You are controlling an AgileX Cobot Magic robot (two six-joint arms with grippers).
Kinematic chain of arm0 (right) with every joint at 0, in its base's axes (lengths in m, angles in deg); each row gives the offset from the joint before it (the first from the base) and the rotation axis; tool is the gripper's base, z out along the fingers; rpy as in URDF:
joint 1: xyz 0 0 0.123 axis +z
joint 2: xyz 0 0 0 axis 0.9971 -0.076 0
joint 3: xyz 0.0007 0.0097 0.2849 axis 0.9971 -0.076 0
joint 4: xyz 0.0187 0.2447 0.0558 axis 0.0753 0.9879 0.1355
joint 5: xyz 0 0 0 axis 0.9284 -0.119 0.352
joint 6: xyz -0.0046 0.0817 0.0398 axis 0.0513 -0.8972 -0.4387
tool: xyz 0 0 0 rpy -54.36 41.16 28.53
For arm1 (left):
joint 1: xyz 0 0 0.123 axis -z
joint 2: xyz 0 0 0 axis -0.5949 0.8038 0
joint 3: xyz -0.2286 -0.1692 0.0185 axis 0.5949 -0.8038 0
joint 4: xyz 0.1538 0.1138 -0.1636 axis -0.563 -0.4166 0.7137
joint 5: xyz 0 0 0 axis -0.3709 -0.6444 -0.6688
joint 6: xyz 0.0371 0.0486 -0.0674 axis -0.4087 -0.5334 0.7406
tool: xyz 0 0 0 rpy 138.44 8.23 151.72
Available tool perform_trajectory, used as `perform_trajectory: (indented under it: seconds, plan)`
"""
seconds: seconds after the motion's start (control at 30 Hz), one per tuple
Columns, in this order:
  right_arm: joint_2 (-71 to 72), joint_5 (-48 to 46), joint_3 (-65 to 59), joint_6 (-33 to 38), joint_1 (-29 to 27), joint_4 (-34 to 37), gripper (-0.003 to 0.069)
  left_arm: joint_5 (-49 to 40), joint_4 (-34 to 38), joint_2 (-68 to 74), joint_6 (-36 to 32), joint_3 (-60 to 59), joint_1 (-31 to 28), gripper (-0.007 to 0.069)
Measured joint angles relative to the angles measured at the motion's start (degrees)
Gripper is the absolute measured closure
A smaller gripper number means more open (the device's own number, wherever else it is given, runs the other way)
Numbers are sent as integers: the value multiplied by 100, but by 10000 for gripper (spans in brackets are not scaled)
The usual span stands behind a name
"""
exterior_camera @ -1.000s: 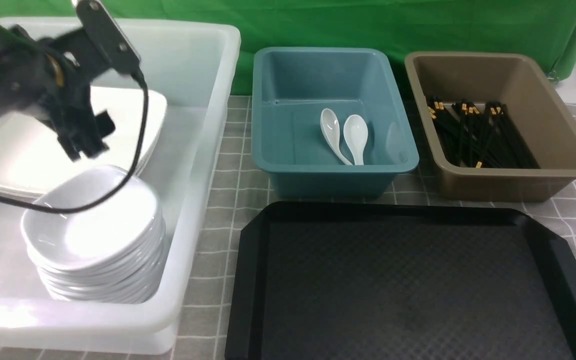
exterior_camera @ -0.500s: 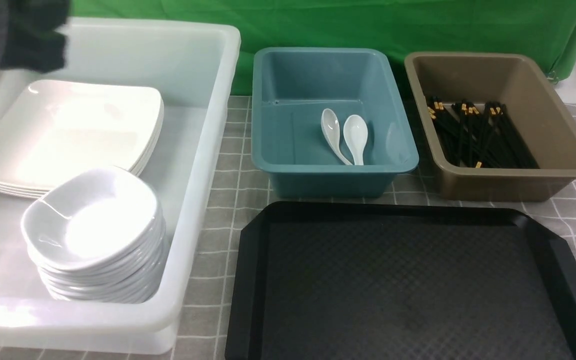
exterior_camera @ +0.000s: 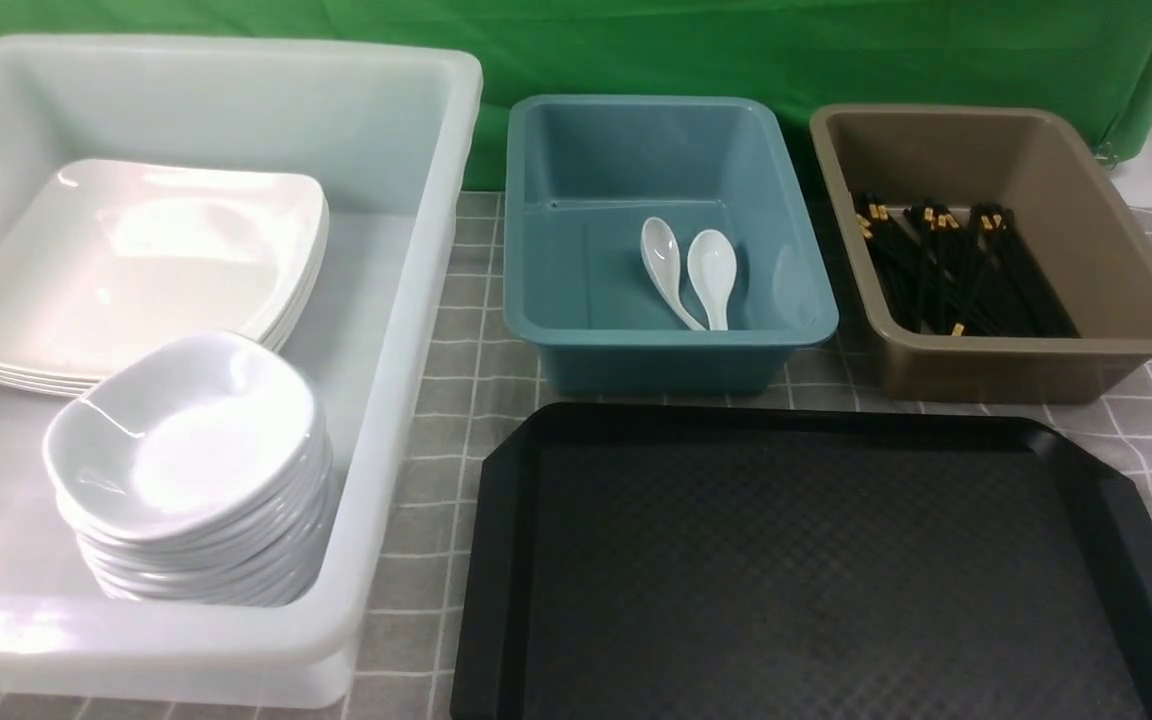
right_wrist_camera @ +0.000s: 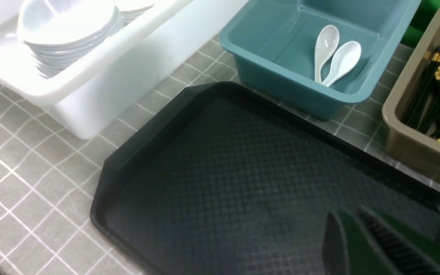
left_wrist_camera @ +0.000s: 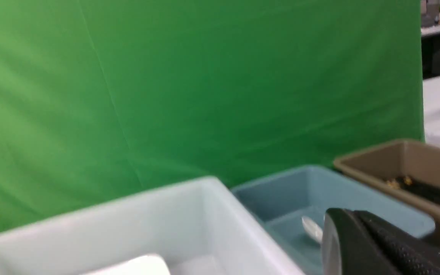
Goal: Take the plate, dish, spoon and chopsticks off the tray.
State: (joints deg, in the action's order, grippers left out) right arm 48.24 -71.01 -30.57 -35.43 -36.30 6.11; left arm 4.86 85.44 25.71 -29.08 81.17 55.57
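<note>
Tray (exterior_camera: 816,570), black and textured, lies bare at the table's near right edge; plates (exterior_camera: 136,270) and stacked dishes (exterior_camera: 186,440) sit in the white tub (exterior_camera: 416,330) at the left, spoons (exterior_camera: 691,265) in the teal tub (exterior_camera: 786,340), chopsticks (exterior_camera: 956,265) in the brown tub (exterior_camera: 1136,340). Glazed ware probably handles as stiff, slippery and breakable, best taken by the rim; chopsticks are light and best pinched mid-length. Left gripper (left_wrist_camera: 372,244), high near the white tub's left side, is clenched on nothing. Right gripper (right_wrist_camera: 361,244) hovers over the tray, jaws nearly together, empty.
</note>
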Motion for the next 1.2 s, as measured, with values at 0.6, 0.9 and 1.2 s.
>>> perform_trajectory:
  seconds: [0.6,0.9,1.2]
  plan:
    - [359,159,-92,372,-1385,317,607,-15,-583,-18,-23,-1290,0,616]
    - [2558,3196,-3570,2203,-3893,1264,642,-39,-594,-18,-23,-1702,0,615]
    - [3326,4396,-5621,2054,-4401,1327,642,-39,-594,-18,-23,-1727,0,615]
